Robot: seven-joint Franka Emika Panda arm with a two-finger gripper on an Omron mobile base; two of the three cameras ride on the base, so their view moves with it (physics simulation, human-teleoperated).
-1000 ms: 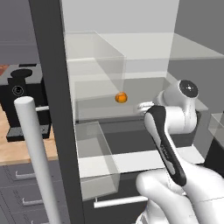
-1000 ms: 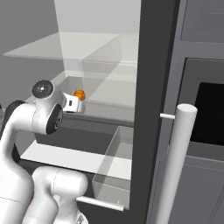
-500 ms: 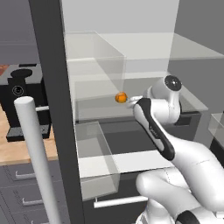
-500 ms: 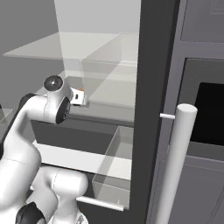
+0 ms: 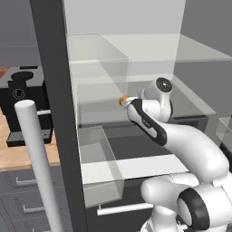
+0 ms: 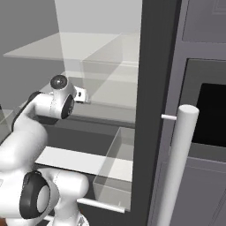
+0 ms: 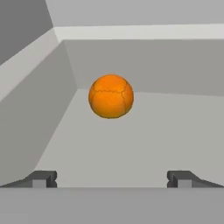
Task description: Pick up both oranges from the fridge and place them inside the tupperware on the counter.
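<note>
Fridge (image 5: 50,68) shelf: tool (image 7: 112,180) spread wide, orange (image 7: 111,96) ahead, untouched.

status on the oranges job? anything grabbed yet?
One orange is already out of the fridge. The hand is open and empty inside the fridge, lined up on one orange ahead of its fingertips. Left: grasp it, carry it to the tupperware, then the job is done.

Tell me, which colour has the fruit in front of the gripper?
The orange is bright orange with faint darker lines, clearest in the hand view.
</note>
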